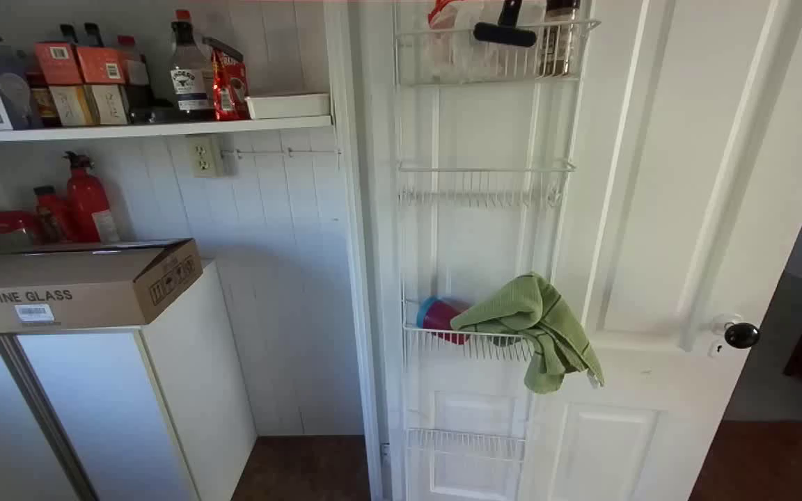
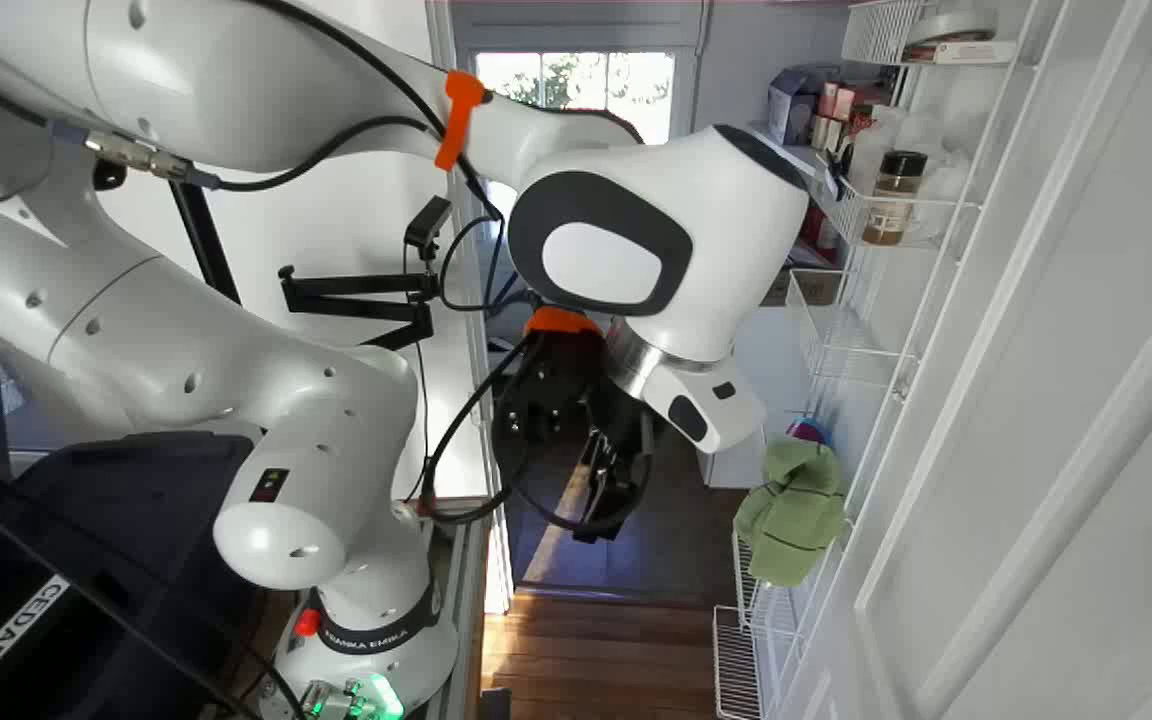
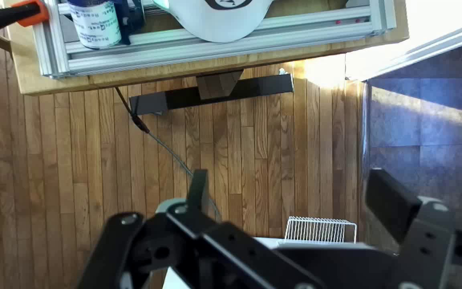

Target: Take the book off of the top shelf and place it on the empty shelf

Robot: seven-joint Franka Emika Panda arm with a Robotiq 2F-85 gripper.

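Gripper (image 3: 293, 195) stands spread wide across the lower part of the wrist view, nothing between its jaws; in an exterior view it hangs at lower middle. To its right there, the empty shelf (image 2: 861, 350) shows bare wire. Farther right, in the upper right corner, the top shelf (image 2: 876, 33) holds what looks like the book (image 2: 968, 52), lying flat below a pale round object (image 2: 948, 26); whether they touch is unclear. The book should prove light, fairly stiff, perhaps slippery; a pinch across its thickness at the exposed edge seems best.
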